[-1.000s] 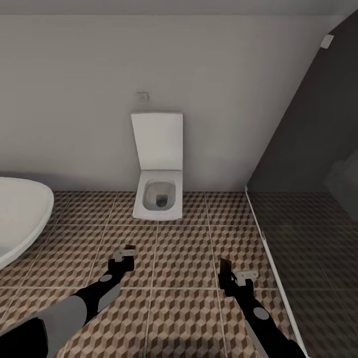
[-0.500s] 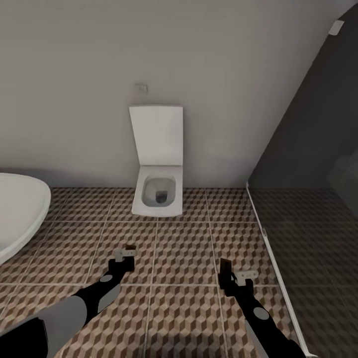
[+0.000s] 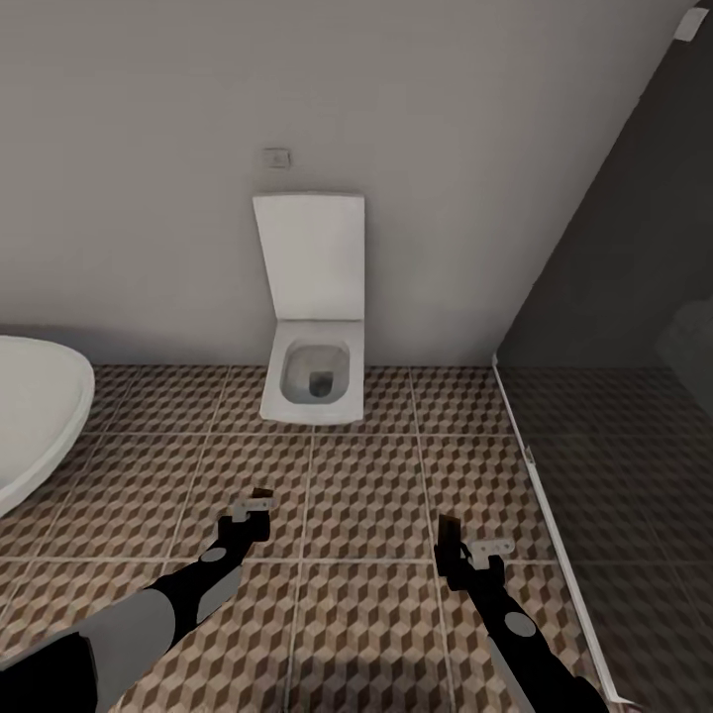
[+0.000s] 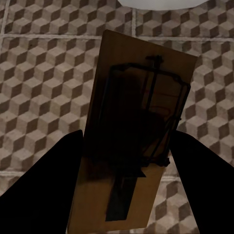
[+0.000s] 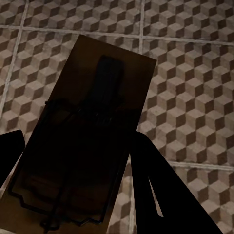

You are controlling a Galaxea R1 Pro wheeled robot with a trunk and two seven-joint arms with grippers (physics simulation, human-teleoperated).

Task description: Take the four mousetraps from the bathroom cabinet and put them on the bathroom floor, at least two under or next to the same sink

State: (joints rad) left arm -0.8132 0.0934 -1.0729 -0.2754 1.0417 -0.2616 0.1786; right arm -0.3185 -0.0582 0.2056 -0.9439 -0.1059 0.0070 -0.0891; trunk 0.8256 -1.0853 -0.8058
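Head view: both arms reach forward low over the floor [image 3: 366, 495]. The left gripper [image 3: 255, 505] and the right gripper [image 3: 465, 545] each carry a mousetrap, seen edge-on as a small dark sliver at the fingertips. Far ahead a white toilet [image 3: 309, 381] with raised lid stands against the wall. A white sink rim [image 3: 40, 416] curves in at the far left, and a dark glass panel [image 3: 614, 396] closes off the right.

Left wrist view: the left claw is closed onto a mousetrap [image 4: 136, 141], the tan board wedged between the two dark fingers [image 4: 44, 185], wire side facing the camera, held above the tiles.

Right wrist view: the right claw likewise grips a mousetrap [image 5: 87, 141] between its fingers [image 5: 156, 190], above the tiles.
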